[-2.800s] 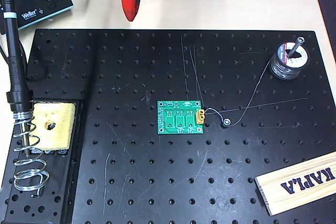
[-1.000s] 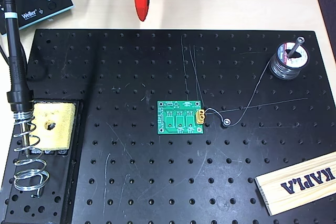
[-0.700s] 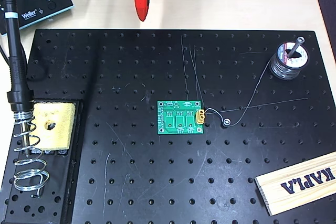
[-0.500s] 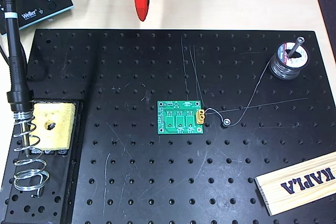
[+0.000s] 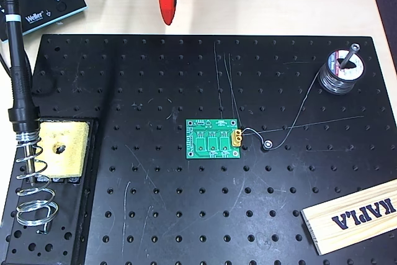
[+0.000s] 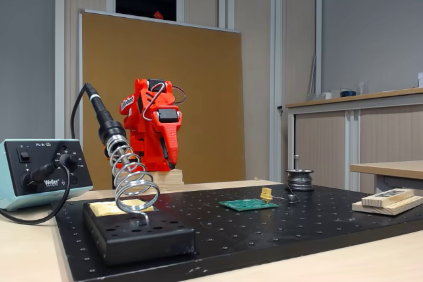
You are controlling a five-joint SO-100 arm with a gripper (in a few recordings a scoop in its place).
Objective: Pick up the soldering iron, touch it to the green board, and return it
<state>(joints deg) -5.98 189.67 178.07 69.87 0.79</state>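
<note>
Presently, catalogued as it lies:
Soldering iron (image 5: 17, 72): seated in the coil holder (image 5: 34, 197), handle slanting up and away, so the hot tip is caged clear of the desk (image 5: 279, 4).
Green board (image 5: 213, 139): flat near the middle of the black perforated plate (image 5: 186, 228), well apart from the iron, open to reach from above.
Jaws (image 5: 165, 10): folded back at the far edge of the desk, pointing toward the plate, holding nothing; fully shut.
Solder spool (image 5: 340, 71): far right corner, its wire trailing to the yellow connector (image 5: 237, 137) on the board.
Sponge (image 5: 61, 148): beside the coil, handy for wiping.
Stage: iron parked, arm withdrawn; fits either before pickup or after return.
</note>
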